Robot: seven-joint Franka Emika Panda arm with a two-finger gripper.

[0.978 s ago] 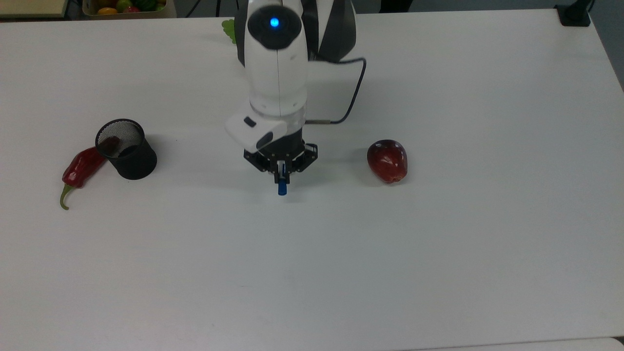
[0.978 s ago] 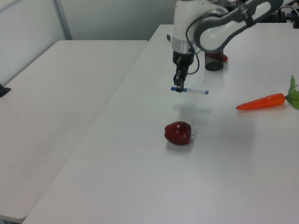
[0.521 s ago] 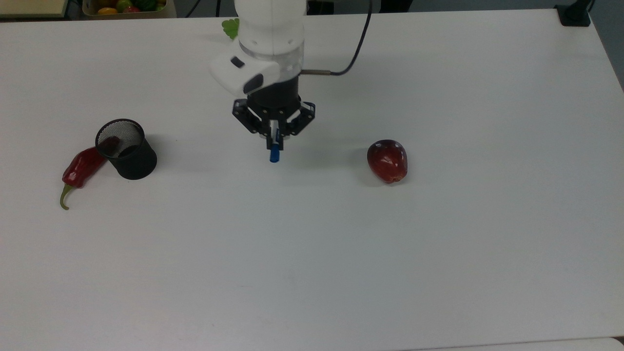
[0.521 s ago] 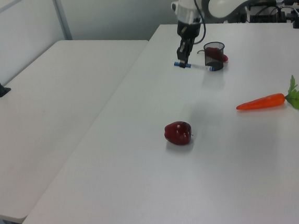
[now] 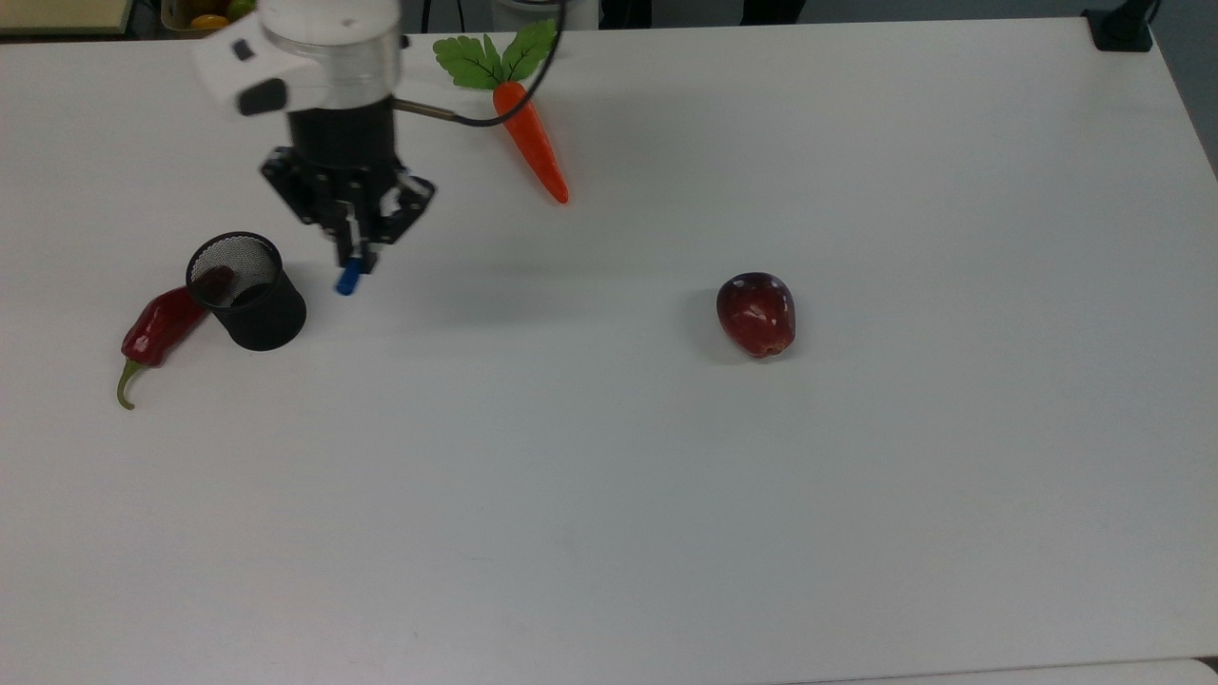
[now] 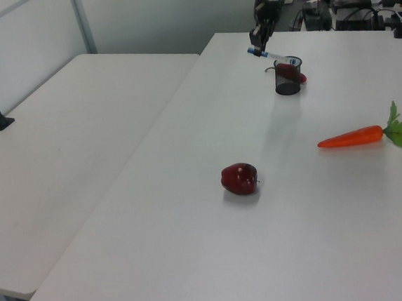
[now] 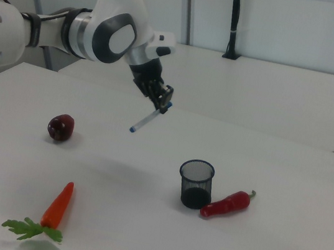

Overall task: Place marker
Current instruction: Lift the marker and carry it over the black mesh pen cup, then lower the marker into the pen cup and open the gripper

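You had the gripper point(image 5: 354, 249) pinching the marker point(image 5: 349, 278) near its capped end, high in the upper left of the top view, so the pen hung clear of the table point(image 5: 666, 476) rather than resting on it. In the right view the marker point(image 7: 148, 121) slanted down and away from the gripper point(image 7: 163, 106), tilted rather than upright, its free end the lower one. That tilt probably came from gripping it off-centre. The cup point(image 5: 247, 291), a black mesh pot, stood just beside the marker in the top view, toward the top view's left, and my guess is you were carrying the pen there to drop it in. The pepper point(image 5: 157, 328) lay touching the cup's far side in the top view. The carrot point(image 5: 528, 128) and the apple point(image 5: 756, 314) sat well apart from your path, so neither looked likely to get in the way. To land the marker inside, you would probably need its lower end over the cup's mouth first.
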